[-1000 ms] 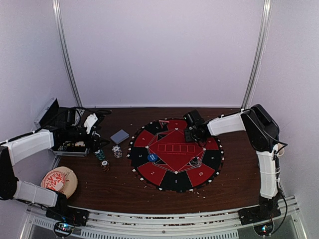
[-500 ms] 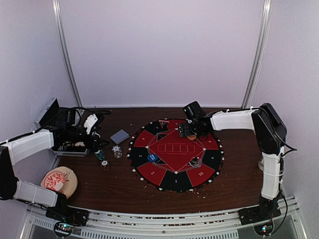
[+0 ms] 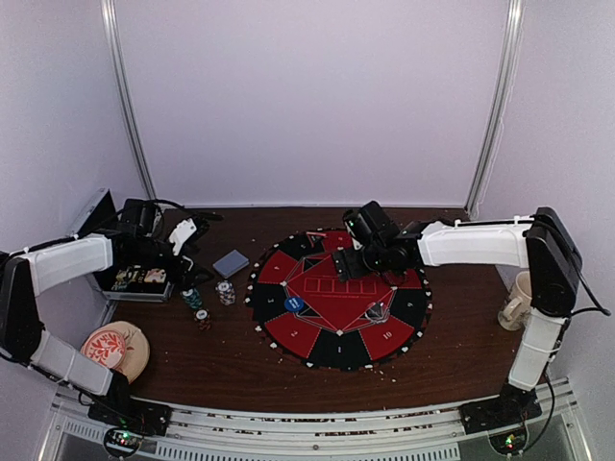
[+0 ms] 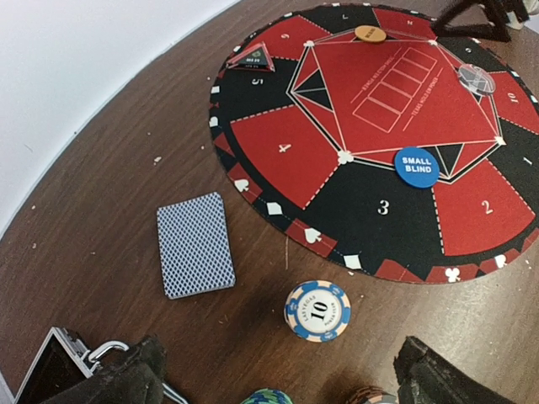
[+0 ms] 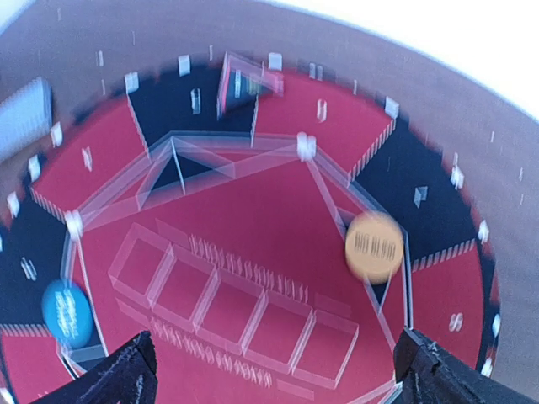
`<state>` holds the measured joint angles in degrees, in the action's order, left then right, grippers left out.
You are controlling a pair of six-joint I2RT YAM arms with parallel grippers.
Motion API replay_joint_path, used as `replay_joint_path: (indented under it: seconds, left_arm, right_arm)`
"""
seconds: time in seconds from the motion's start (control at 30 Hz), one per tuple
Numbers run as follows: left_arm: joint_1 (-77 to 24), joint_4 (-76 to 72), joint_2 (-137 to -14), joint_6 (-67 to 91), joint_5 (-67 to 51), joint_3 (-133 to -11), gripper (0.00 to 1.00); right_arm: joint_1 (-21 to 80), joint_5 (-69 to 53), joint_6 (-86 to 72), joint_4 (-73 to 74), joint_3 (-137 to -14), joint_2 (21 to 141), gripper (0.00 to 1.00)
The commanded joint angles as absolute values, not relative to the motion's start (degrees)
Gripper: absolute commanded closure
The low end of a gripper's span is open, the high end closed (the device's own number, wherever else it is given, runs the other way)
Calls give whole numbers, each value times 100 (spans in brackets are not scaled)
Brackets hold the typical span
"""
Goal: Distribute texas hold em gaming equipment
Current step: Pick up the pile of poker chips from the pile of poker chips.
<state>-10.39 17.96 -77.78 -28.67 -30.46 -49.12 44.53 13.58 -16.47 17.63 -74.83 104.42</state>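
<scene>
Fingers on both arms are spread wide with nothing between them. The right gripper point(image 5: 274, 374) hangs over the far side of the large round red-and-black mat point(image 4: 278, 151). Below it the small orange button disc point(image 5: 373, 247) lies flat and free on the mat, touched by neither finger.

The blue "small blind" disc point(image 4: 417, 167) and the clear disc point(image 4: 476, 80) lie on the mat too, so I'd say the buttons are dealt with. The rest sits off the mat on the brown table, under the left gripper point(image 4: 280, 370): the blue-backed deck of playing cards point(image 4: 195, 246), and a white-and-blue stack of chips point(image 4: 317, 310) just beside teal point(image 3: 192, 299) and reddish stacks point(image 3: 203, 319).

Next is likely a chip stack. The left fingers must come straight down astride one stack without knocking its neighbours.
</scene>
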Motion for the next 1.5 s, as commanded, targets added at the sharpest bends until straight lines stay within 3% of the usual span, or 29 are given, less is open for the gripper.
replay_joint_path:
  seconds: [0.0, 0.3, 0.73, 1.47]
  left_arm:
    - [-1092, 1902, -8261, -2845, -3002, -5235, 2]
    - [-1550, 1902, -8961, -2639, -2499, -5629, 3]
    - [-1890, 2072, -9481, -2566, -2007, -5794, 13]
    - [-1929, 2200, -9635, -2603, -2038, -5740, 42]
  right_arm:
    - [4637, 1468, -1893, 1433, -6721, 10076, 0]
    - [4939, 1667, -2091, 967, -6034, 9421, 0]
    - [5084, 1764, -2086, 878, -5919, 9376, 0]
    - [5133, 1804, -2065, 918, -5965, 9491, 1]
